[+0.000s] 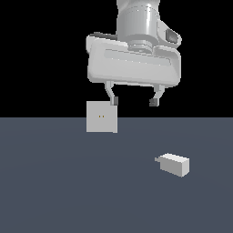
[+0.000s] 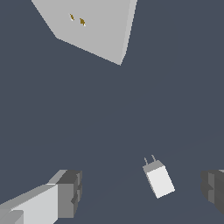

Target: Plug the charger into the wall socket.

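Above the table, the claw hangs spread wide and holds nothing. Below it, toward the exterior view's right, the charger lies on its side, prongs toward that view's left. Well apart, the wall socket stands upright.

I'm looking down the wrist camera now, and the charger is my landmark: it lies flat on the dark tabletop, alone, untouched. My pincer is spread wide, with the charger in the gap between the two fingertips, nearer one than the other, neither pad touching it. Its two thin prongs point roughly toward the wall socket, which stands well apart from the charger, two yellowish holes showing on its face.
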### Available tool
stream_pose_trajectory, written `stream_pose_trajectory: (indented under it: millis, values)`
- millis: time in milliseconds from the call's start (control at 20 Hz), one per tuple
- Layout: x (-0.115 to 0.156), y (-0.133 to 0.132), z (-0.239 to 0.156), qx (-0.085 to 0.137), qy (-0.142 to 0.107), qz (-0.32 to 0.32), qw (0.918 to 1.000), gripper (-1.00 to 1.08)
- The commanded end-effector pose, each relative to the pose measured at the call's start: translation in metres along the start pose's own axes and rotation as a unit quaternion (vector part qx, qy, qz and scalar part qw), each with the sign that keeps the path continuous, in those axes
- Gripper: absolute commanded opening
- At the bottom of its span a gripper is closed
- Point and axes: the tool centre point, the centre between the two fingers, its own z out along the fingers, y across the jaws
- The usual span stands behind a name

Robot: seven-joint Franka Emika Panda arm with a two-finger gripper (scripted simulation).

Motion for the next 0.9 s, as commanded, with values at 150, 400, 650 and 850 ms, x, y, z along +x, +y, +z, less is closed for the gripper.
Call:
stream_pose_trajectory:
  millis: [150,400,650,850]
  values:
    - [-0.015,0.009,0.012,0.005,0.016,-0.04,0.9991,1.0]
    - [-0.026,0.018,0.022,0.009,0.029,-0.072,0.9969,1.0]
    - [-0.036,0.027,0.033,0.014,0.041,-0.103,0.9937,1.0]
    - [-0.042,0.034,0.041,0.018,0.051,-0.127,0.9905,1.0]
